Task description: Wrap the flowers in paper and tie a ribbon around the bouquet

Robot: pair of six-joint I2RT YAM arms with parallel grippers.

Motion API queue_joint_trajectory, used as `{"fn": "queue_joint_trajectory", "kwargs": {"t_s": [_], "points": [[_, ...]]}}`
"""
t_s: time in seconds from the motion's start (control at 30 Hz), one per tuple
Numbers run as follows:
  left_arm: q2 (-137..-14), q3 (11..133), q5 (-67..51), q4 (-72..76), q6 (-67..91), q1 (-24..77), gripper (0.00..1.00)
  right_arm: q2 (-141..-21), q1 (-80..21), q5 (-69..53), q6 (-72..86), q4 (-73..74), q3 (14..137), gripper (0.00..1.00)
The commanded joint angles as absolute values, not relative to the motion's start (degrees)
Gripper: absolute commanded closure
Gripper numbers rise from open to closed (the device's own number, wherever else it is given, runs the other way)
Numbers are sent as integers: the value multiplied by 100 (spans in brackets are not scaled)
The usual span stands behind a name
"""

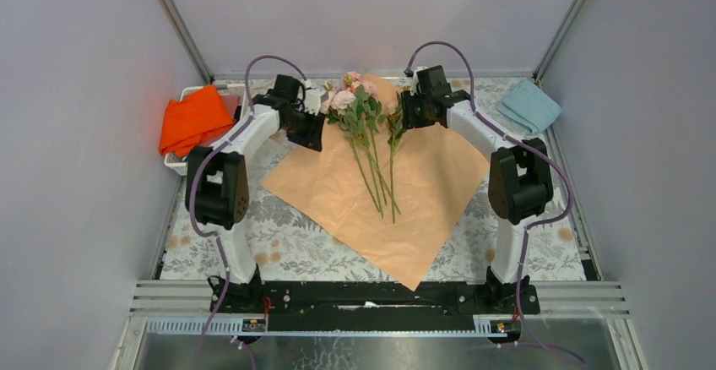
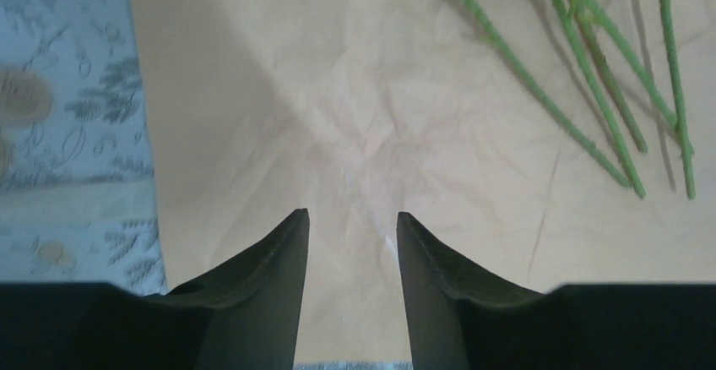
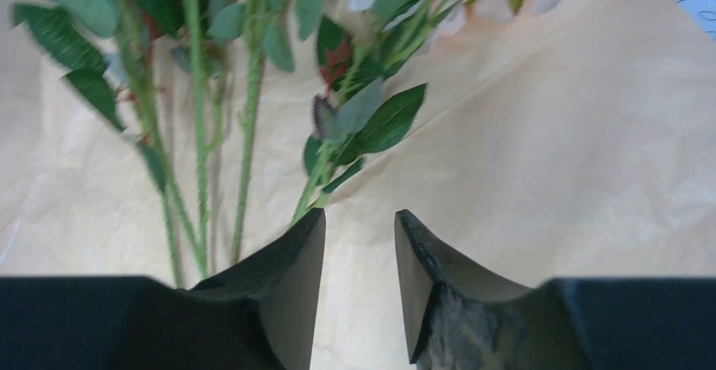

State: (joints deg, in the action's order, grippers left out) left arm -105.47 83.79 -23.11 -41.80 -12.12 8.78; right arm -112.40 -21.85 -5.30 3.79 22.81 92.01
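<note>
Blurred flowers (image 3: 371, 125) (blooms cut off) on paper (image 3: 549, 159).

One paper (image 1: 422, 201) on the surface (image 1: 279, 243), with one bunch of flowers (image 1: 359, 104) upon it. Two cloths flank the paper: orange cloth (image 1: 194, 119) left, light blue cloth (image 1: 528, 105) right.

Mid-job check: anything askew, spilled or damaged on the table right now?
Nothing looks spilled or torn. One stem lies apart on the right of the other flowers, so the bunch is fanned, not gathered, on the paper. The paper is lightly creased.
</note>
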Motion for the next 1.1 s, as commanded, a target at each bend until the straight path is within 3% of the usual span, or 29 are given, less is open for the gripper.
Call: {"fn": "queue_joint_trajectory", "kwargs": {"t_s": [0.0,0.17,0.33,0.7,0.93,1.07], "points": [[-11127,9060,-1830,-3240,-343,1185,55,-11595,-2074,-202,579,1623,9220,61],[-12145,9921,-896,-2938,-244,1521,55,-12470,-2074,456,644,1499,9992,74],[-12777,10375,-744,-2800,-408,1817,55,-12831,-2072,-192,644,863,10080,78],[-13205,10679,-895,-2351,-698,2297,54,-12910,-2235,-1336,760,-459,9556,79],[-12966,10510,-680,-2430,-931,2287,54,-12465,-2236,-862,461,398,9687,79],[-12435,9986,-595,-2406,-1251,2242,51,-11552,-2117,-291,98,1021,9273,71]]}}
